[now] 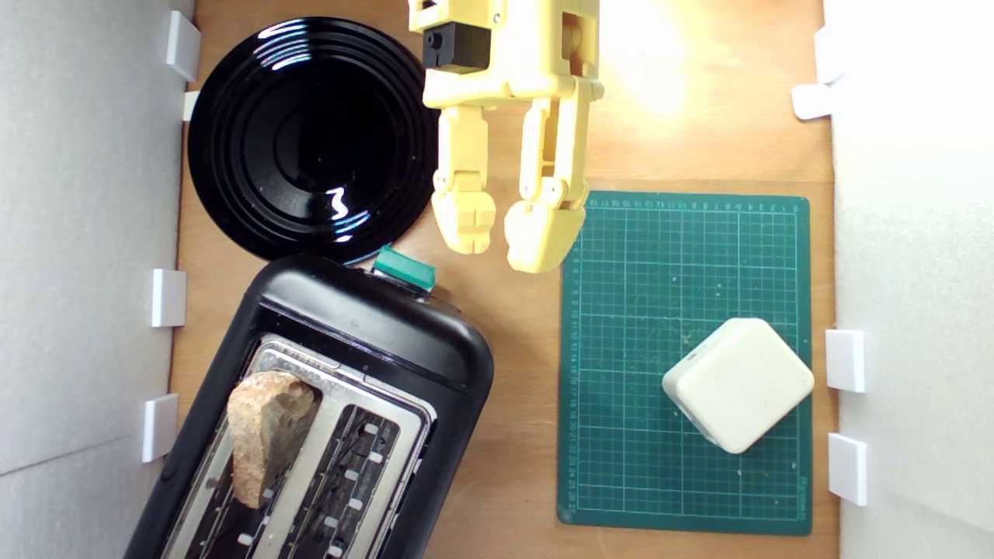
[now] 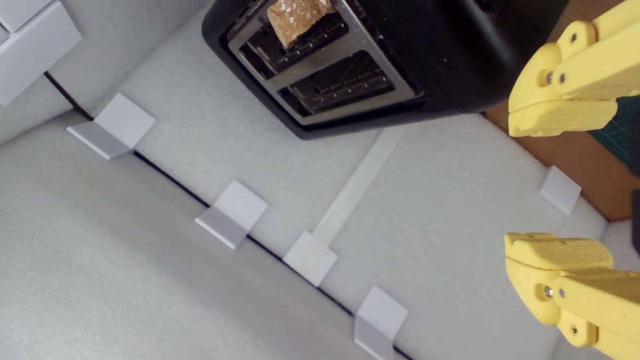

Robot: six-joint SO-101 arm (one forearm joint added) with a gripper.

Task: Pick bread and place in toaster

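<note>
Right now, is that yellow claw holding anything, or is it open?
Gripper: open and empty, hanging above the table; the bread sits in the toaster.

- Exterior view looks straight down from overhead, taking in the toaster (image 1: 311,411) at 7 o'clock.
- Wrist view sits close behind the open gripper (image 2: 560,185), facing the toaster (image 2: 350,65) both views share.

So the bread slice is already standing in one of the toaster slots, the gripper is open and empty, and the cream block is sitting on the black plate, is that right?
Not quite. The exterior view shows the cream block on the green cutting mat, not on the black plate, which holds nothing. The rest stands: the bread is in a toaster slot and the gripper is open and empty.
</note>
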